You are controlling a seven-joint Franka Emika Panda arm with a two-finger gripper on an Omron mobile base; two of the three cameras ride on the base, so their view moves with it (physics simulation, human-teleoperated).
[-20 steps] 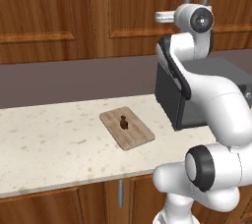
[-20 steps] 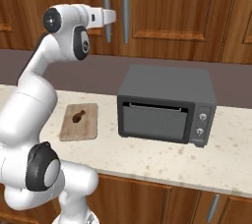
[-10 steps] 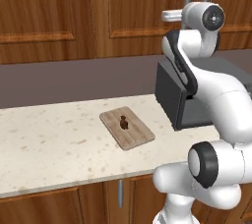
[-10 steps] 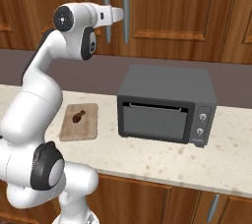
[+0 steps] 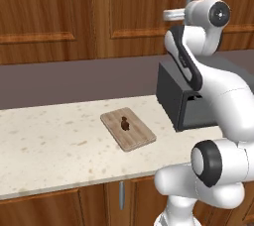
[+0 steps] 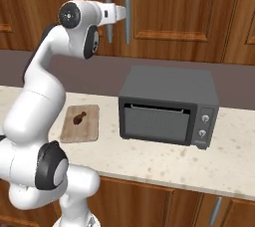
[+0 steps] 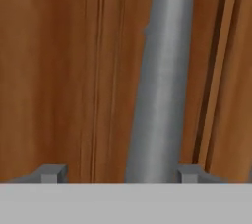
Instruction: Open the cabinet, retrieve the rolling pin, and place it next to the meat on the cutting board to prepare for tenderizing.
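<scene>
The tall reddish-brown cabinet [image 6: 169,2] is closed, with two vertical grey bar handles [image 6: 127,9] at its door seam. My gripper [image 6: 122,13] is raised right up to them. In the hand view one bar handle [image 7: 160,80] runs up between the fingertips [image 7: 49,173] of my open gripper [image 7: 119,173]; nothing is gripped. From the left my gripper [image 5: 168,15] sits high in front of the cabinet [image 5: 144,12]. The pale cutting board [image 5: 136,138] lies on the counter with the small dark meat [image 5: 124,123] on it; both show again as board [image 6: 87,129] and meat [image 6: 78,118]. The rolling pin is hidden.
A dark grey oven [image 6: 169,106] stands on the speckled counter [image 6: 199,164] to the right of the board, also seen from the left as the oven [image 5: 171,93]. Short wooden cabinet doors with small handles [image 5: 121,195] sit below the counter.
My hand has pushed a little further forward to the cabinet handle. The board, meat and oven have not moved.
</scene>
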